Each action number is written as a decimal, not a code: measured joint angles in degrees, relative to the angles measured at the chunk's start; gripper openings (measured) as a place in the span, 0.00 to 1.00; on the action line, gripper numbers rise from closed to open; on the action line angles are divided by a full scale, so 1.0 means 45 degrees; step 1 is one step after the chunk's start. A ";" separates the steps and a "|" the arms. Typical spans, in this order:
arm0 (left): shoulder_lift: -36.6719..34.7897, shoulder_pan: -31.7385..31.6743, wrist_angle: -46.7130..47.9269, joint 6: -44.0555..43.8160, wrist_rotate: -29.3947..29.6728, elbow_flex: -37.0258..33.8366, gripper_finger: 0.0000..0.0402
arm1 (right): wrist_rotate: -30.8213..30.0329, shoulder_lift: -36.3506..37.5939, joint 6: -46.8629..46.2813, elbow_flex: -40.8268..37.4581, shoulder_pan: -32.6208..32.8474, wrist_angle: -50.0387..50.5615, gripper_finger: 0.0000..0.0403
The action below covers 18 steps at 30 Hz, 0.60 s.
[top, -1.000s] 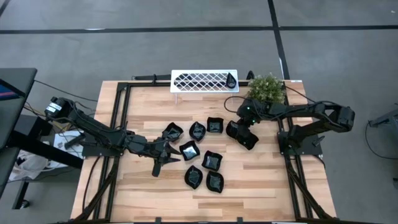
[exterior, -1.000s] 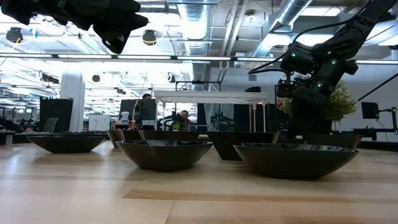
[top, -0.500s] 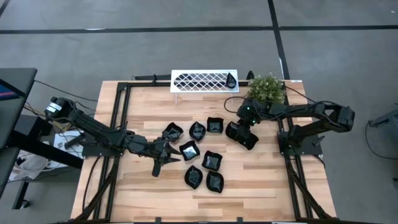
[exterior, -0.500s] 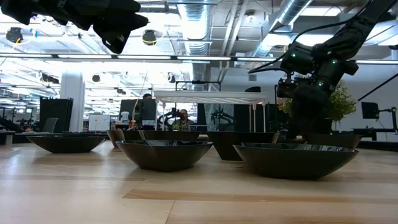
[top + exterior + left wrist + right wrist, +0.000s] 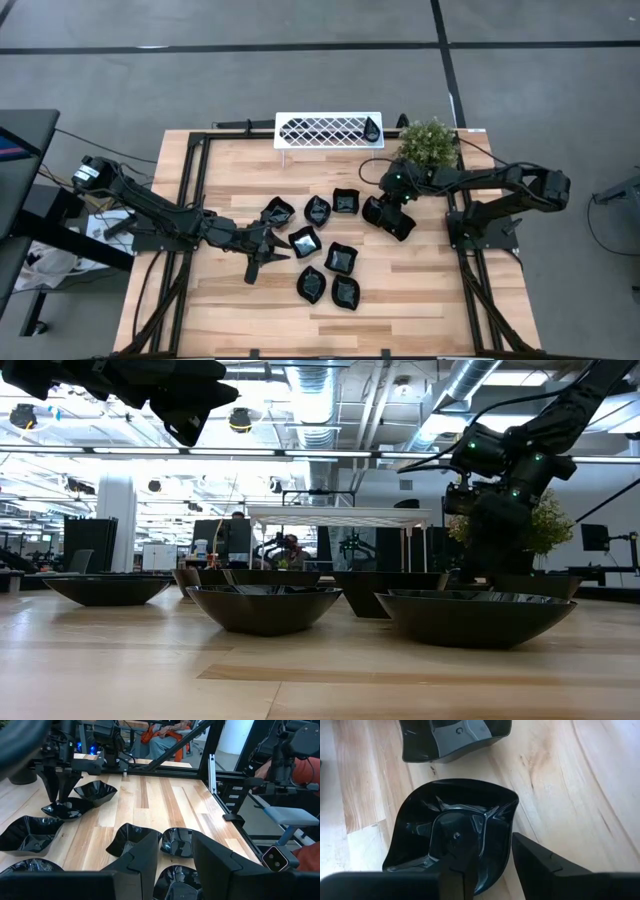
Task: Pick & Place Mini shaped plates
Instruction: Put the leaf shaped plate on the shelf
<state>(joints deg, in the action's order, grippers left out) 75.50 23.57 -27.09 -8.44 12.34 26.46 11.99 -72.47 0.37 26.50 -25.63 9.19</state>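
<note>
Seven mini shaped plates [image 5: 317, 209] sit loose in the middle of the table [image 5: 230, 300], plus at least one more under the right arm. Only one dish [image 5: 372, 126] is up on the right end of the white lattice rack [image 5: 328, 129] at the far edge. If the rack is the drop spot, which is my guess, we're barely started and nearly the whole batch is left.

The right gripper [image 5: 495, 865] is down at the right side of the cluster, just near of the potted plant [image 5: 428, 141]. Its fingers are parted and straddle the rim of a teardrop dish [image 5: 455, 835], one inside the bowl and one outside. I'd call that not pinched yet; the dish looks flat on the wood.

The left gripper [image 5: 176, 857] hovers at the near-left edge of the cluster, fingers spread and nothing in them.

Hard to make out:
- From above, the right arm covers its dish, so I can't tell if that's one plate or two side by side.
- The table-height camera only gives me rims edge-on, so no shapes or count there.
- The right wrist camera cuts off a second dish [image 5: 455, 740] beyond the teardrop one.
</note>
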 joint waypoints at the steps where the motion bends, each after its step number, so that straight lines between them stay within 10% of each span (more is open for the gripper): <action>1: -0.0003 0.0001 -0.0001 0.0001 0.0000 0.0000 0.30 | 0.0000 0.0000 0.0002 0.0000 0.0003 0.0004 0.28; 18: 0.0001 0.0000 -0.0005 0.0002 -0.0005 0.0000 0.30 | -0.0040 0.0000 -0.0058 0.0000 0.0000 0.0037 0.40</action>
<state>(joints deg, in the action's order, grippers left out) 75.50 23.57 -27.11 -8.43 12.32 26.46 11.81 -72.47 0.11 26.50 -25.63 9.36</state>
